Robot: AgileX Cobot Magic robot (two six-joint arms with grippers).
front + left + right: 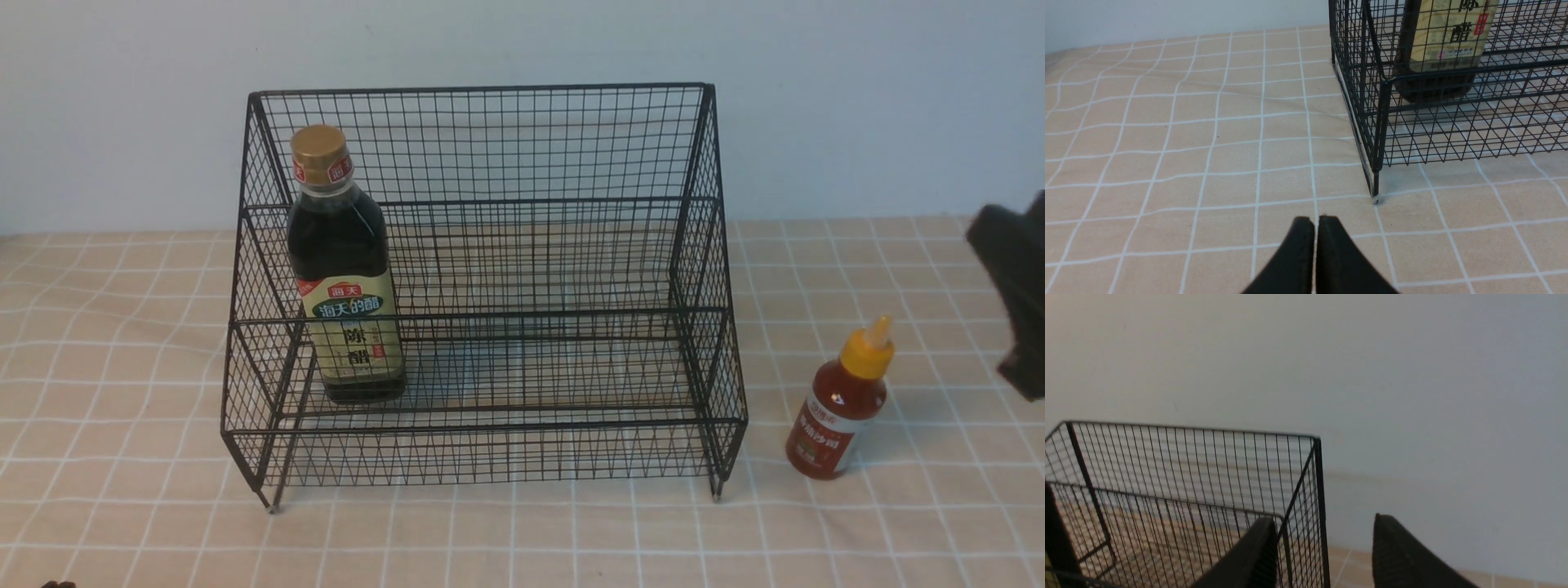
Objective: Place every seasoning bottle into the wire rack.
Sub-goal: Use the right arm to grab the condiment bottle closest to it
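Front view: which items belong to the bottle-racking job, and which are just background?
Job:
- vinegar bottle, standing in the lower tier of the wire rack
- red sauce bottle, on the cloth to the right of the rack
- right gripper, open
- left gripper, shut

Background:
- checked tablecloth
- wall

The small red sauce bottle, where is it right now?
In the front view, the red sauce bottle stands on the checked tablecloth on the right side, just outside the right wall of the wire rack.

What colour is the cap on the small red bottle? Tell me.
Yellow; the cap shows best in the front view.
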